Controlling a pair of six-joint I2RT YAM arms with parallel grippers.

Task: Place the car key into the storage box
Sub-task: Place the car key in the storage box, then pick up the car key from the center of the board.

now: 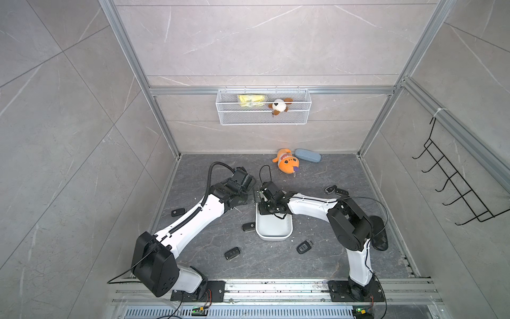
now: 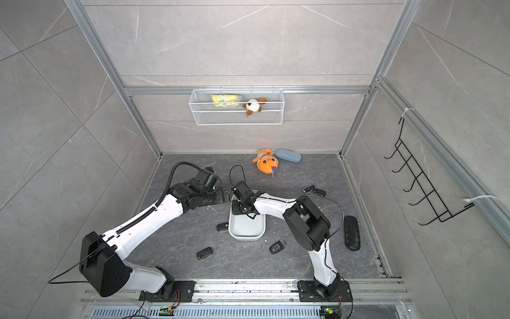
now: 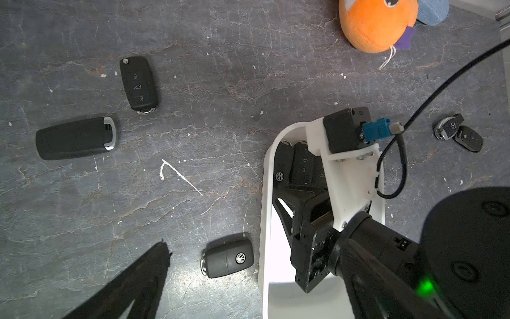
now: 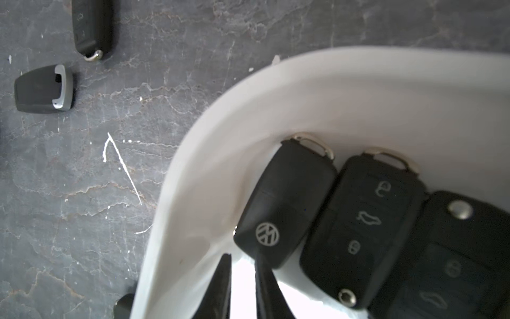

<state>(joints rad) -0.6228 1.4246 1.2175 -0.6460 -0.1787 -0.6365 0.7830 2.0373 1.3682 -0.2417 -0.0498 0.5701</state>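
1. Dark slate floor (image 1: 276, 265) and grey tiled walls (image 1: 248, 41) form the booth. The white box (image 1: 273, 230) sits mid-floor between both arms, likely so either can reach it.
2. Right gripper (image 4: 242, 259) hangs low inside the box's far end. Its jaws are drawn together with only white plastic showing between them, so it grips nothing. One fingertip (image 4: 265, 290) meets the badge end of the key (image 4: 284, 204); whether it touches or stops just short, I cannot tell.
3. That key lies flat by the box's far wall, beside a second fob (image 4: 364, 229) and a third fob (image 4: 455, 254). I judge it delivered.
4. Left gripper (image 1: 255, 196) hovers spread wide and empty just outside the box's far corner, probably keeping clear.
5. The key is a black folding fob with a smooth hard shell. Its silver VW roundel faces up and its metal loop points toward the wall.
6. Loose fobs (image 3: 227, 258) lie on the floor, one just beside the box.
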